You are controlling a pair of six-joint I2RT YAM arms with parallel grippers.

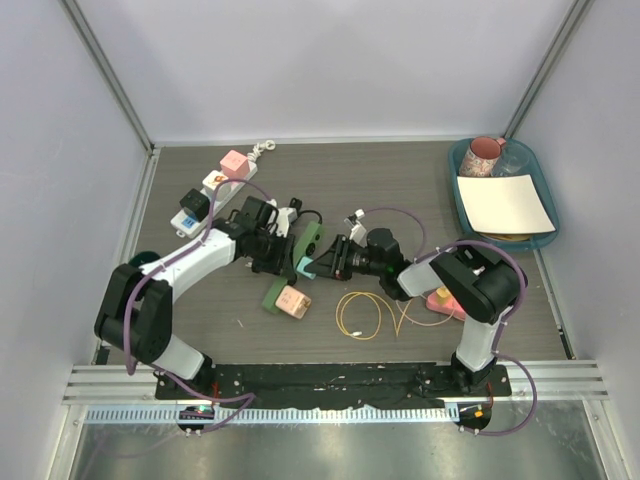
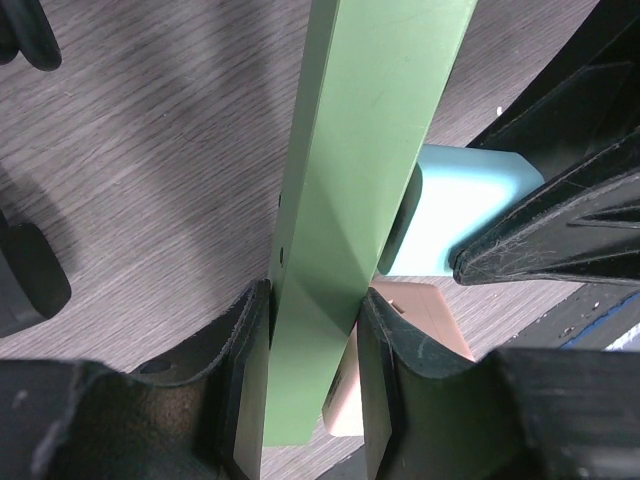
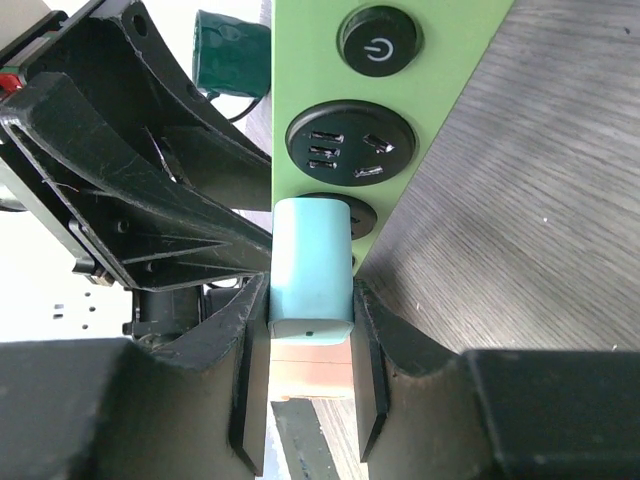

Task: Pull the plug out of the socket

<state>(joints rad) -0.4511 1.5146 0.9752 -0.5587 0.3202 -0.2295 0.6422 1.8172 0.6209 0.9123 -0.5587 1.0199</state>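
While in socket (image 3: 362, 214), plug (image 3: 310, 262) perpendicular to strip (image 3: 452, 60)

Two white-and-black robot arms meet mid-table. The left arm (image 1: 190, 262), based at 7 o'clock, bends at the elbow and aims its black two-finger left gripper (image 2: 310, 330) toward 3 o'clock, fingers pinched tight on a flat light-green plastic power strip (image 2: 360, 150). The right arm (image 1: 480, 290), based at 5 o'clock, reaches toward 9 o'clock — its black right gripper (image 3: 310, 310) clamps the sides of a pale blue rounded plug (image 3: 310, 265).
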